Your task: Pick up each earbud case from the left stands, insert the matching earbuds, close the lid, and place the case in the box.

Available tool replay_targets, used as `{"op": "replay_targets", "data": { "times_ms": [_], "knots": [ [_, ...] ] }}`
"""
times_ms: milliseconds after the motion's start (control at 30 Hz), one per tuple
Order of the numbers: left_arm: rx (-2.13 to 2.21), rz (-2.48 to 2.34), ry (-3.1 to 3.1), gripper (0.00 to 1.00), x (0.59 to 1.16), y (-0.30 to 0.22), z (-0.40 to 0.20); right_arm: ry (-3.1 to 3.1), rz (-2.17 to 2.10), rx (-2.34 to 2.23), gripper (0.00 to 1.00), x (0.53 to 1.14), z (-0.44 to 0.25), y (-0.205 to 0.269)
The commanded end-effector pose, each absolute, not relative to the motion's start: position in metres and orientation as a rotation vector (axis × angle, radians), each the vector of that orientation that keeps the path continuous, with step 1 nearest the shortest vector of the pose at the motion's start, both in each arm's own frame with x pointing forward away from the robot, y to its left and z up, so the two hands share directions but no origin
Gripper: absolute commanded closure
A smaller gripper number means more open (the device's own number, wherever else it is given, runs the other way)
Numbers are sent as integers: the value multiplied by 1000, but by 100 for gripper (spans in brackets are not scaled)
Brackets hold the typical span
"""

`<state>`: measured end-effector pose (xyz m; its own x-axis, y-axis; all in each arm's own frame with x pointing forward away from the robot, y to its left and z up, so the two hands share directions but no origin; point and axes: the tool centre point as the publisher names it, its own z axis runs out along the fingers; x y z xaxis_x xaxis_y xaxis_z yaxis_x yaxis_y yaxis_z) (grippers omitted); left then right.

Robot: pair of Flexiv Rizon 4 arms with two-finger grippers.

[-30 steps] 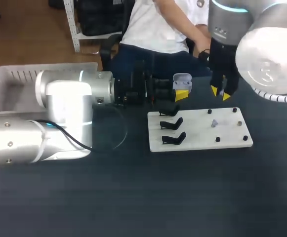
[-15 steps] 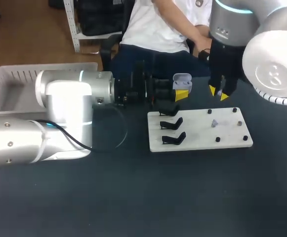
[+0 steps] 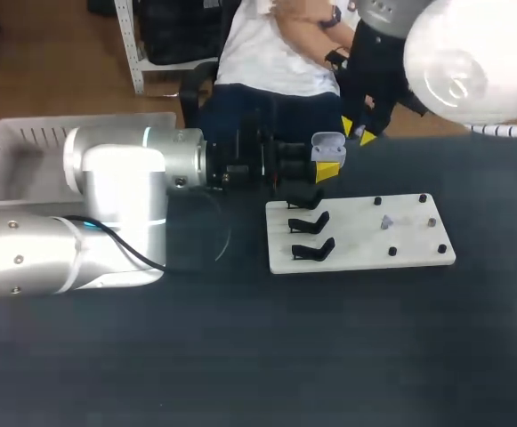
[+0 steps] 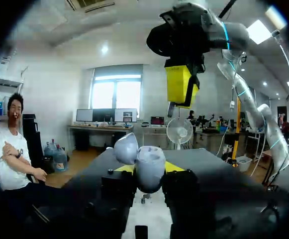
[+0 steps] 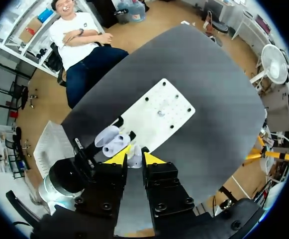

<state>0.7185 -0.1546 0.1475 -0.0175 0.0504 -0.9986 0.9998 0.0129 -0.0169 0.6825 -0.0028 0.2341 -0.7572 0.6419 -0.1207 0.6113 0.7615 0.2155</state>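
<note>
A lavender earbud case [image 3: 327,145] with its lid [image 4: 126,149] open is held off the table, behind the white stand board [image 3: 360,233]. My left gripper [image 3: 325,168] is shut on it; in the left wrist view the case [image 4: 149,175] sits between that gripper's fingers. My right gripper [image 3: 356,133] hangs above and just right of the case, shut on a small pale earbud [image 5: 134,160]. From the left wrist it shows overhead as the right gripper [image 4: 181,87]. A second earbud [image 3: 385,222] lies on the board.
Three empty black stands [image 3: 310,224] line the board's left side, and several black pegs [image 3: 391,252] dot its right side. A white basket [image 3: 9,151] sits at the far left. My left arm [image 3: 116,196] stretches across the table's left half.
My right gripper has risen and moved left, from above the board's back edge to a spot close above the open case. The left arm and the case stayed put.
</note>
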Motion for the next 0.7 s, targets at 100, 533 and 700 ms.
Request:
{"op": "replay_targets", "data": {
  "times_ms": [100, 533, 700],
  "knots": [
    [1232, -1191, 1266, 100, 720, -155, 148, 2794, 278, 1000, 100, 695, 228, 13],
    [1232, -1191, 1266, 100, 720, -155, 148, 2839, 294, 976, 100, 699, 216, 19],
    [1232, -1191, 1266, 100, 720, -155, 148, 2850, 293, 966, 100, 700, 211, 19]
  ]
}}
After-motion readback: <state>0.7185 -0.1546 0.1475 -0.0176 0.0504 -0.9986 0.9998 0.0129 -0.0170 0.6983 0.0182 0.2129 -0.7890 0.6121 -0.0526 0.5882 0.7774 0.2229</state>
